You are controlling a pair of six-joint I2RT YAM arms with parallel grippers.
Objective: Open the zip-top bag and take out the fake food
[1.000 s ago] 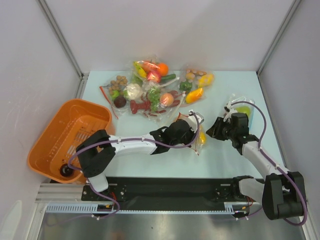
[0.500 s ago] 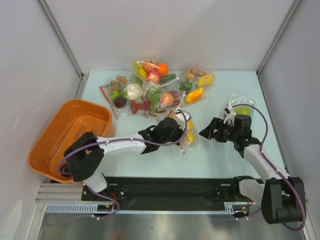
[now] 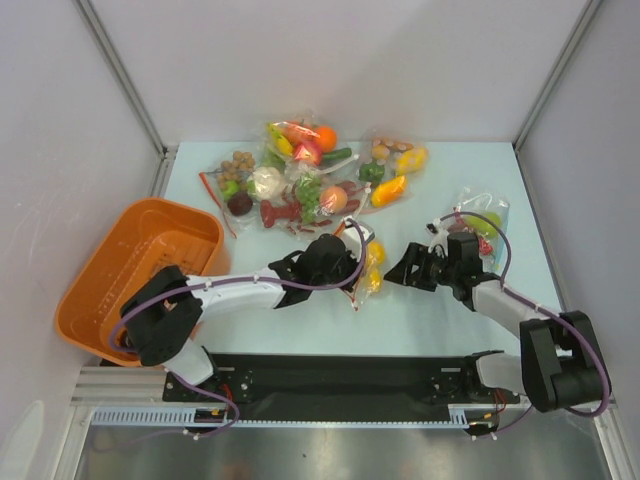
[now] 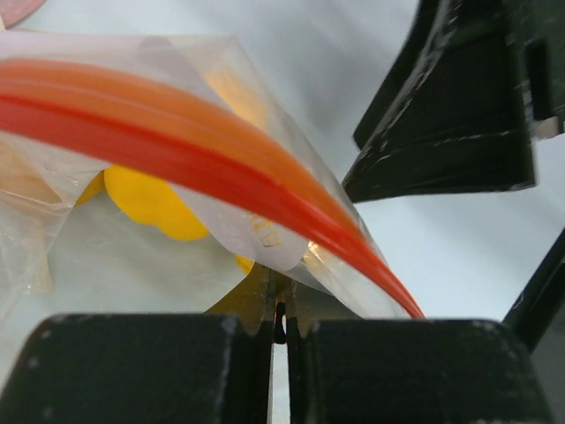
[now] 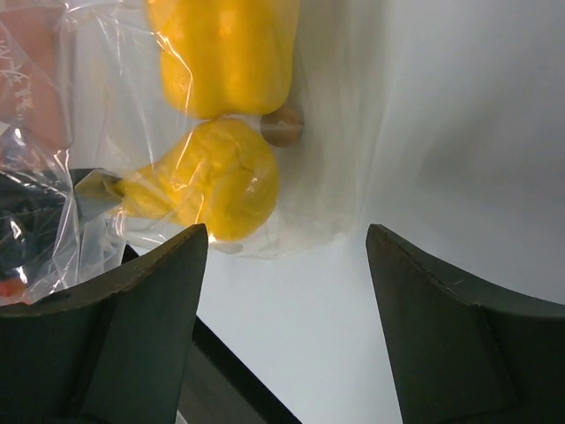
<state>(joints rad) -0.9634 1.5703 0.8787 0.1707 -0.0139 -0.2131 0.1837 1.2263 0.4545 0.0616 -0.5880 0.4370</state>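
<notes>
At the middle of the tabletop (image 3: 420, 322), the left end effector (image 3: 347, 266) is pressed together, and the wrist view shows its tips (image 4: 279, 323) pinching a fold of clear film from the zip-top bag (image 3: 368, 266). That orange-red zip strip (image 4: 190, 152) sweeps across the left wrist view just above the pinch, with yellow showing through the plastic behind it.

Over to the right end effector (image 3: 401, 271): it's spread wide, pointing left at the bag from just beside it, nothing between its fingers. Its own camera looks past both fingertips (image 5: 282, 237) at the bag lying on the pale surface, and the fake food (image 5: 222, 55) is right there inside, two glossy yellow pieces one above the other with a small brown nub (image 5: 282, 128) between them.

Further out, a lone bag (image 3: 483, 220) with something green inside lies behind the right arm. Toward the far edge sits a heap of clear bags (image 3: 305, 185) packed with colourful toy produce. Way out left, an orange basket (image 3: 120, 268) hangs off the tabletop's left side.
</notes>
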